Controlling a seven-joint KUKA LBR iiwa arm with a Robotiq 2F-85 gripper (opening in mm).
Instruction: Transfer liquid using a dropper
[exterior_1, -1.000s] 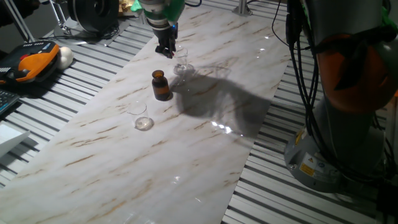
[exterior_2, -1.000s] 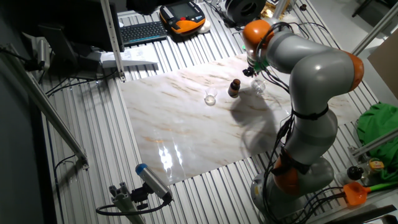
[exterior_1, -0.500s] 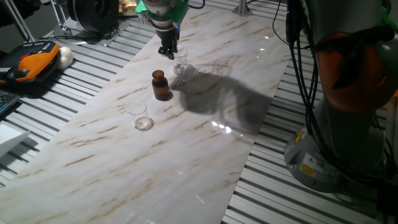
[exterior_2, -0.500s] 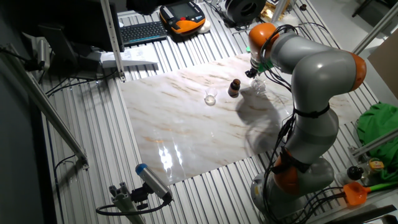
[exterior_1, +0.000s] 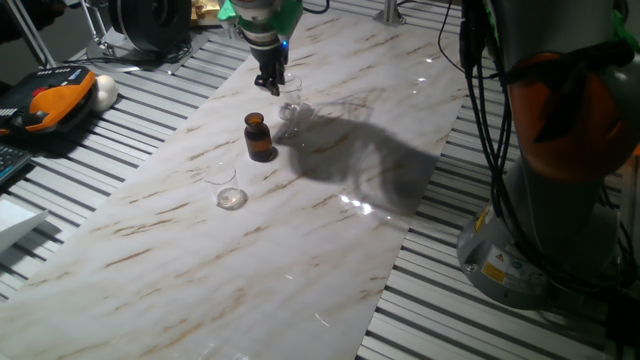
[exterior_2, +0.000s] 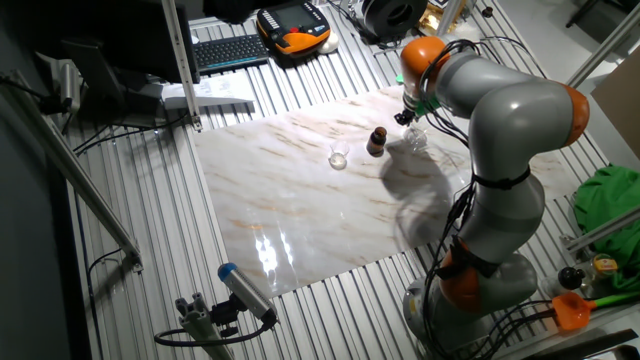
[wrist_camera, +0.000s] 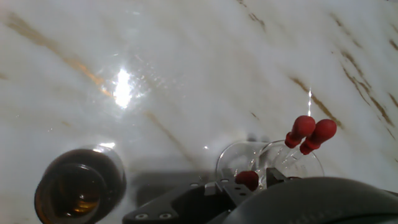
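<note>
A clear glass (wrist_camera: 268, 163) stands on the marble table and holds three droppers with red bulbs. Two bulbs (wrist_camera: 314, 132) lean to its right rim. The third dropper's bulb (wrist_camera: 247, 179) sits between my fingertips. My gripper (wrist_camera: 240, 188) hangs over the glass with its jaws apart on either side of that bulb. In one fixed view the gripper (exterior_1: 270, 82) is just above the glass (exterior_1: 291, 106). The amber bottle (exterior_1: 259, 137) stands open to the left of the glass and also shows in the hand view (wrist_camera: 78, 186). In the other fixed view the gripper (exterior_2: 408, 114) is by the glass (exterior_2: 416, 138).
A small clear beaker (exterior_1: 220, 172) stands in front of the bottle. The marble board (exterior_1: 330, 250) lies on a slatted table. A teach pendant (exterior_1: 45, 105) lies at the far left. The arm's base (exterior_1: 545, 200) stands at the right.
The gripper moved a little right and down over the glass a second ago. It has held still over the glass for the last half second.
</note>
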